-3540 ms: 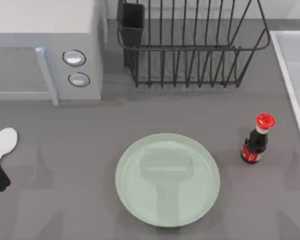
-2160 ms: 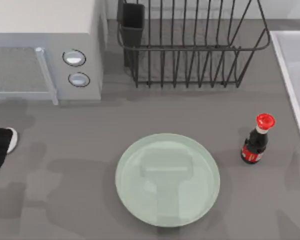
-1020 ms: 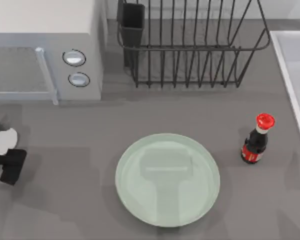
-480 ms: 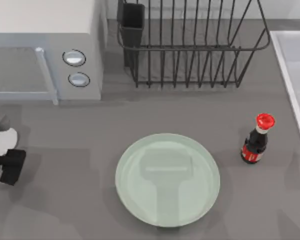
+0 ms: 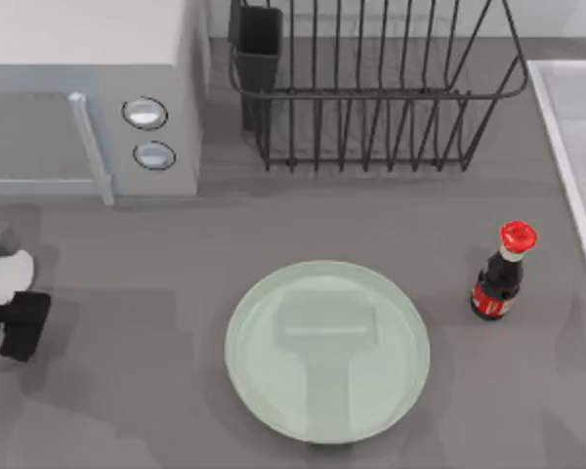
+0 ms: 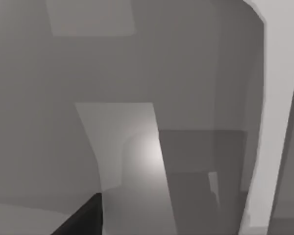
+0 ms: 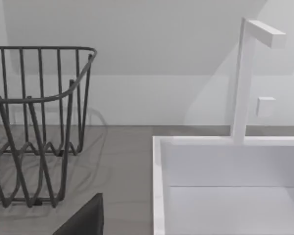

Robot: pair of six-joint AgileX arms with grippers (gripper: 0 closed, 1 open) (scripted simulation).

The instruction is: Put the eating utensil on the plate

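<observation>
I read the layout from the top view. The plate (image 5: 327,352) sits flat on the grey table (image 5: 127,410), at the middle of the near half. The dish rack (image 5: 371,88) stands at the far side, the microwave (image 5: 88,98) fills the far left corner, and the red-capped bottle (image 5: 503,274) stands upright well to the right of the plate.

The spoon (image 5: 8,276) is at the far left edge of the table, well apart from the plate. I see its white oval bowl; the handle is cut off by the frame edge and covered by the tool, so I cannot fix its long axis with certainty. It appears to run toward the near left.

The left gripper (image 5: 5,293) is at the spoon. One dark finger (image 5: 24,324) shows just nearer than the bowl and a second sliver lies just beyond it, so the fingers stand apart with the spoon between them. I cannot confirm contact.

In my judgement, the governing relation is this: the plate lies to the right of the spoon and slightly nearer. The left arm is much the nearer arm. The right arm is parked beside the sink (image 7: 225,186).
</observation>
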